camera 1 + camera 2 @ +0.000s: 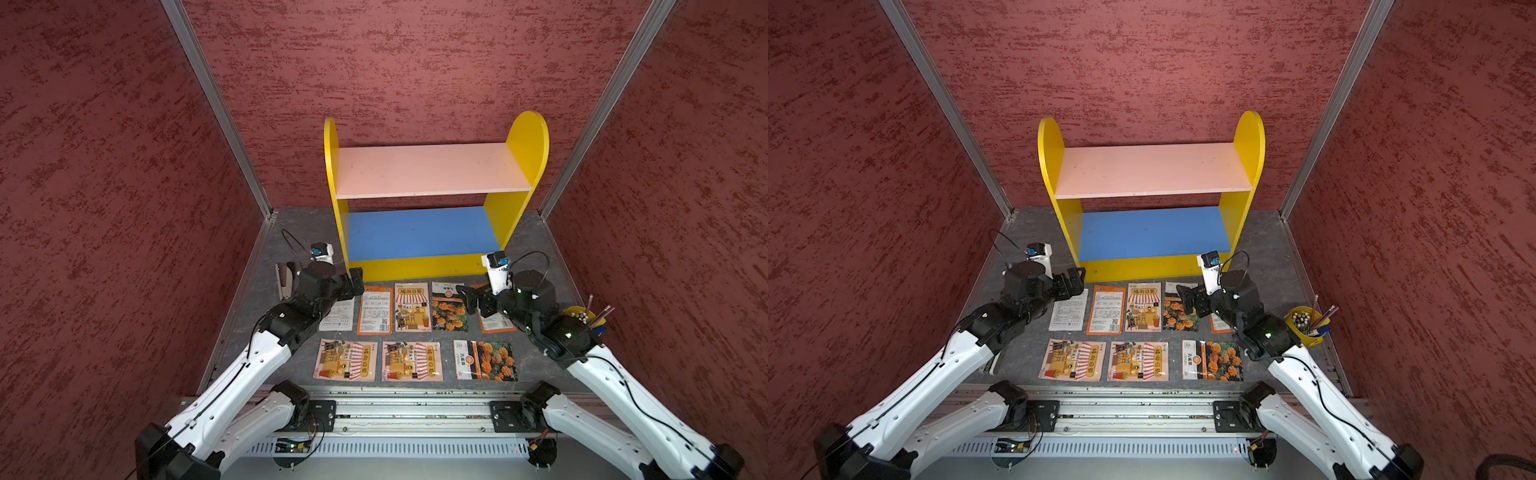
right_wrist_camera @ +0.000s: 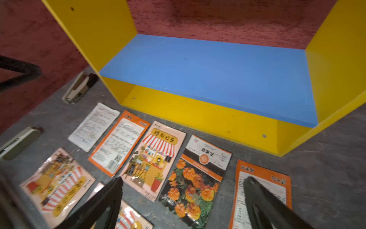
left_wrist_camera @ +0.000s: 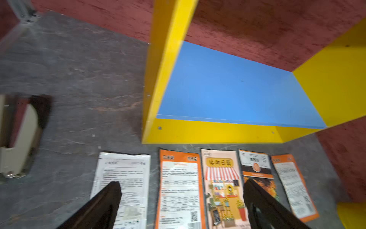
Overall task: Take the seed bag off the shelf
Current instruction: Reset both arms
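Top views alone show the pink upper board (image 1: 428,170).

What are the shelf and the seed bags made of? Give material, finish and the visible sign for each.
shelf: probably painted wood or fibreboard, matte; flat stiff boards, screw heads in the yellow front rail.
seed bags: likely printed plastic film, glossy; crinkles and glare patches.

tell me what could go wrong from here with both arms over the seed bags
1. The shelf looks bare on both boards, so a reach into it would likely close on nothing.
2. The left gripper, open, sits close to the shelf's yellow side panel in a top view; a sideways swing could knock it.
3. The pen cup stands right beside the right arm; pulling that arm back might tip it.
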